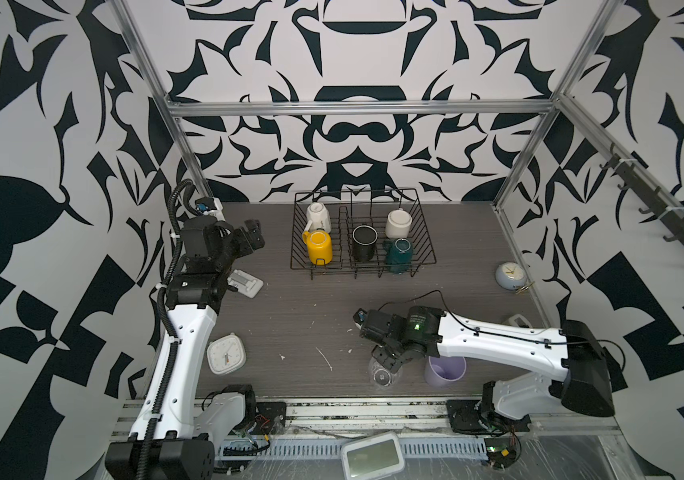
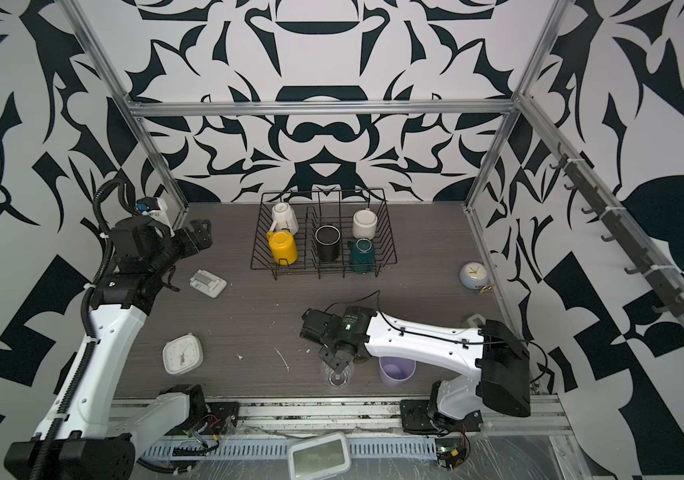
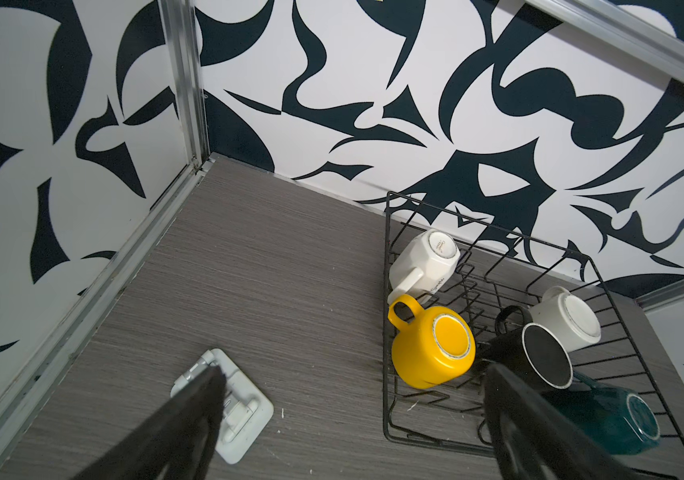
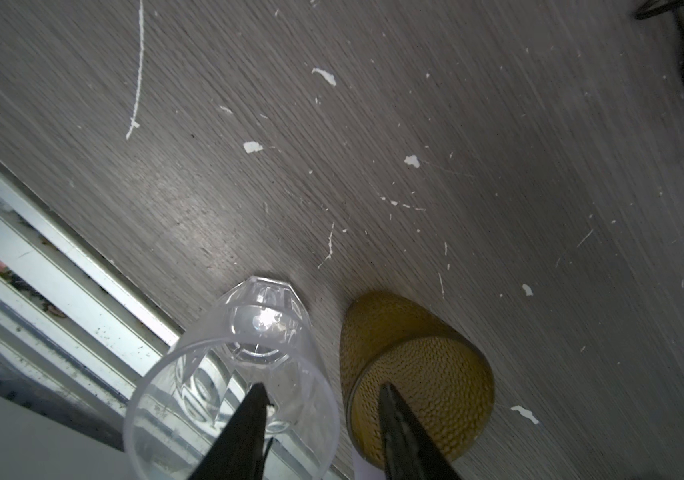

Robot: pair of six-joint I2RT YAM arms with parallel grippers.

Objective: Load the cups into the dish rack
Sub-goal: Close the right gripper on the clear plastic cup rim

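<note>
Right now my right tool (image 4: 319, 390) hangs low over the front of the surface (image 1: 298, 316), its two fingers partly spread and gripping nothing. One fingertip shows against the mouth of the clear glass (image 4: 249, 332) and the other against the amber glass (image 4: 415, 365). The two glasses stand just beside each other, with the lilac tumbler (image 1: 446, 370) near them under my right arm.

My left tool (image 1: 249, 237) is raised beside the left end of the dish rack (image 1: 363, 266), fingers spread wide and empty.

At the back of the surface, the rack holds five mugs. The faceted white mug (image 1: 317, 217) and yellow mug (image 1: 318, 247) are at its left end, the black mug (image 1: 364, 243) is in the middle, and the plain white mug (image 1: 398, 223) and teal mug (image 1: 398, 253) are at its right end.
</note>
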